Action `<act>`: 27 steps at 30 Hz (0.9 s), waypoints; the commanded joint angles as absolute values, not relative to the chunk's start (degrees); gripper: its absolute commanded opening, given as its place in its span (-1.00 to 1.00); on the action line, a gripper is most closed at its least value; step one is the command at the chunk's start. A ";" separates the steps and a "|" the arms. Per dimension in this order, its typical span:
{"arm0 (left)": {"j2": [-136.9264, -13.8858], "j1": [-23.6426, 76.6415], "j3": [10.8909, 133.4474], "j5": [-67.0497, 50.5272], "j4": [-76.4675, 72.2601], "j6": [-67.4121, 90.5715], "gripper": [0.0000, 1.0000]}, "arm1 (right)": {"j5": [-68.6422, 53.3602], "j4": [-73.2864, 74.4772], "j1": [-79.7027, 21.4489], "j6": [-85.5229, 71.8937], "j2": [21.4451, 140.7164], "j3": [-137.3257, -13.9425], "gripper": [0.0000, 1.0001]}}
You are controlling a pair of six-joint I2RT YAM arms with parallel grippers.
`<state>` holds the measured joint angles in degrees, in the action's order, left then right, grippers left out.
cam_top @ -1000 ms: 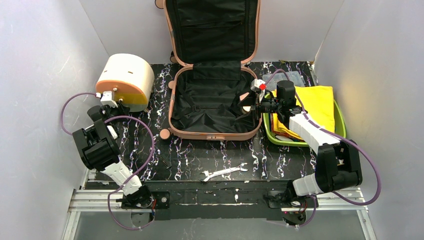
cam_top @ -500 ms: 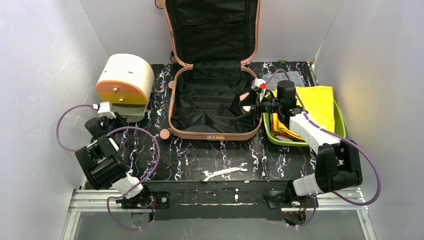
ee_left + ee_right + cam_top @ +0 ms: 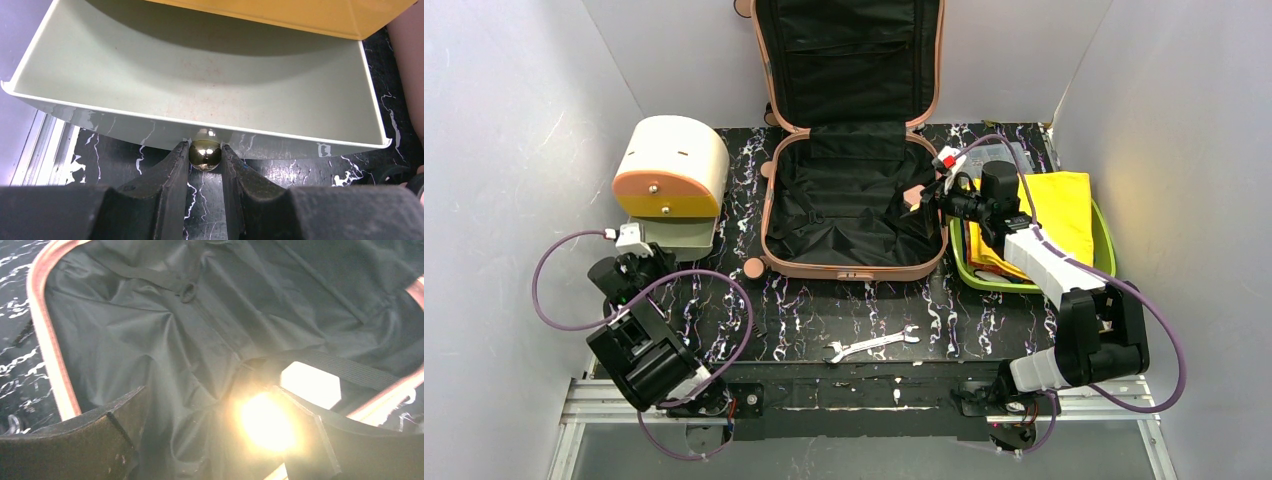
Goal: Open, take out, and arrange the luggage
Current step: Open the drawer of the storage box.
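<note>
We have the luggage [image 3: 849,215] lying open at the back middle of the tabletop [image 3: 984,310], its lid standing upright against the rear wall. The right gripper [image 3: 215,405] hangs over the suitcase's right rim, fingers spread wide above the black lining, holding nothing. On the left, the left gripper [image 3: 205,150] is clamped on the brass knob [image 3: 205,155] of the pale green drawer [image 3: 200,75], which stands out from the drum-shaped box [image 3: 674,160]. A wrench [image 3: 871,345] lies near the front edge.
</note>
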<state>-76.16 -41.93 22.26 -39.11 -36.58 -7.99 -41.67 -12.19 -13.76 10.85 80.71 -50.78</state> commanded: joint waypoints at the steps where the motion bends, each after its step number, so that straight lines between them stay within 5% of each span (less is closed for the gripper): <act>1: -72.88 -42.88 20.88 -41.90 -37.91 -9.25 -0.79 | -32.61 -14.11 -13.36 11.28 78.59 -51.66 0.97; 3: -72.71 -43.05 20.83 -42.16 -37.68 -9.28 -0.70 | -30.92 -12.57 -13.36 12.09 79.15 -52.51 0.97; 9: -71.60 -43.90 20.83 -43.79 -36.15 -9.64 0.16 | -25.41 -5.75 -13.52 15.35 81.59 -56.94 0.97; 19: -62.54 -48.91 20.98 -48.25 -26.76 -9.05 0.95 | -13.86 9.41 -16.93 25.74 85.16 -66.44 0.97; 27: -54.92 -52.62 25.10 -53.93 -13.88 -7.56 0.97 | -8.01 16.86 -19.42 31.09 90.03 -70.63 0.97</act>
<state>-58.41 -51.13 21.63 -48.99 -23.11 -8.19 -12.60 11.20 -18.33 27.03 87.31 -66.26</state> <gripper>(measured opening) 0.982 0.983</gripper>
